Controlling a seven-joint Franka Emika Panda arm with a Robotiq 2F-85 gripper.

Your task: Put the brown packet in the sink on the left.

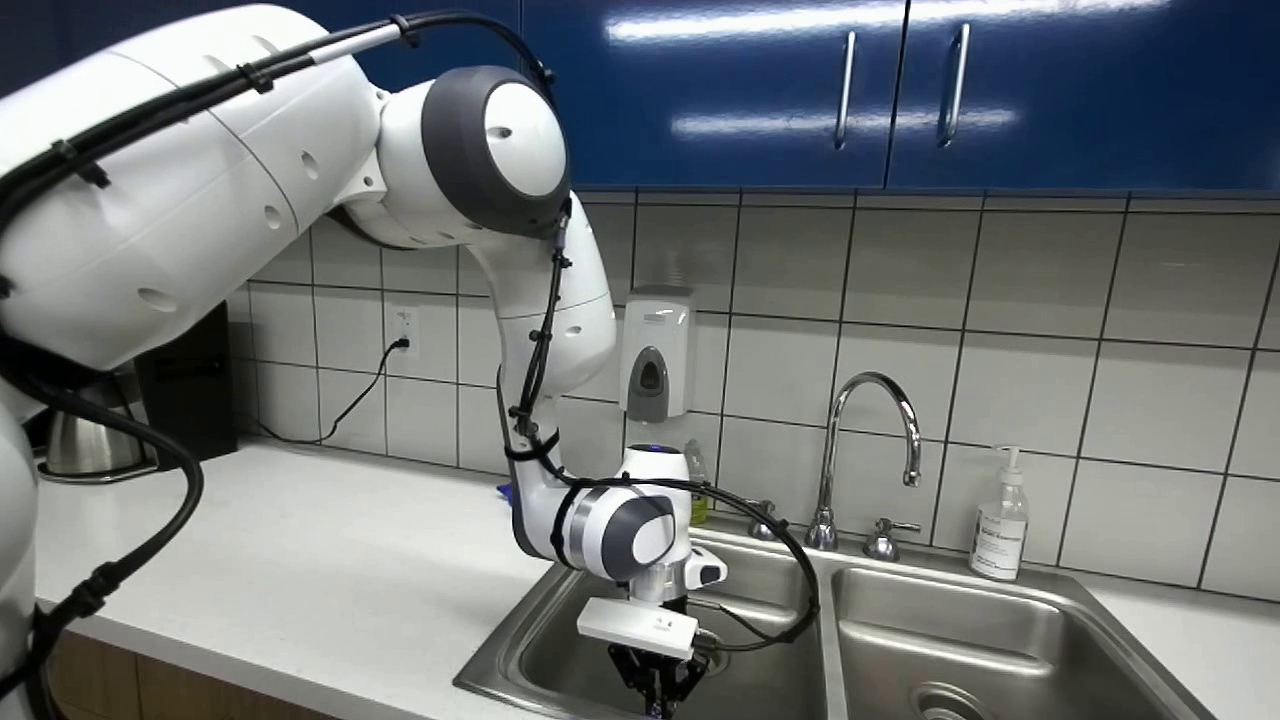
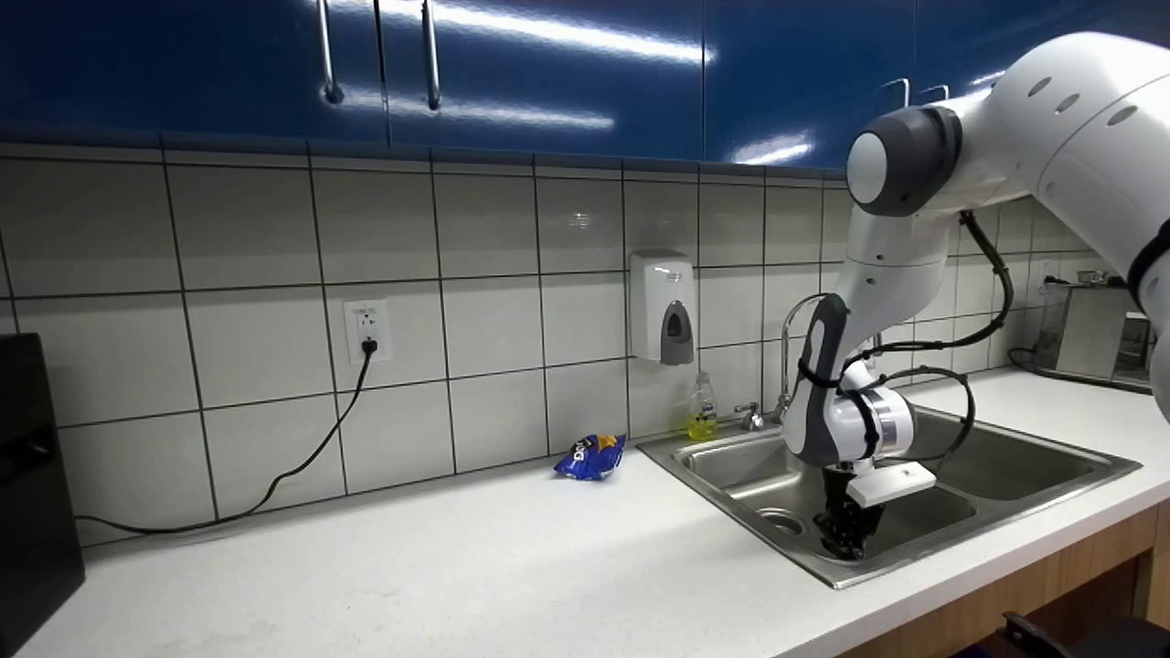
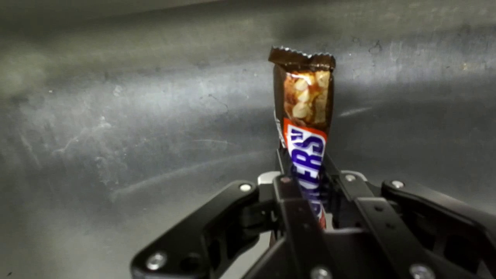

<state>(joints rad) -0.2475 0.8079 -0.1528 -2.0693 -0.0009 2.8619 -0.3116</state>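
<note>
Gripper (image 3: pixel 306 168), its fingers (image 3: pixel 290 192) narrowed to pinch the brown packet (image 3: pixel 307 99) over the left basin (image 2: pixel 745 470); whether it touches bottom I cannot tell; I should lower gently, then part them slowly.

A crumpled blue bag (image 2: pixel 590 459), a black box (image 2: pixel 33 512) and a metal-sided appliance (image 2: pixel 1090 331) are carried by the white bench (image 2: pixel 411 571).

Above the sink (image 1: pixel 832 640) before me, blue cabinets (image 1: pixel 740 80) catch long white streaks of glare; beside it, the white counter (image 1: pixel 330 560) looks bright; inside it, dimmer steel (image 3: pixel 174 104) carries a soft sheen.
</note>
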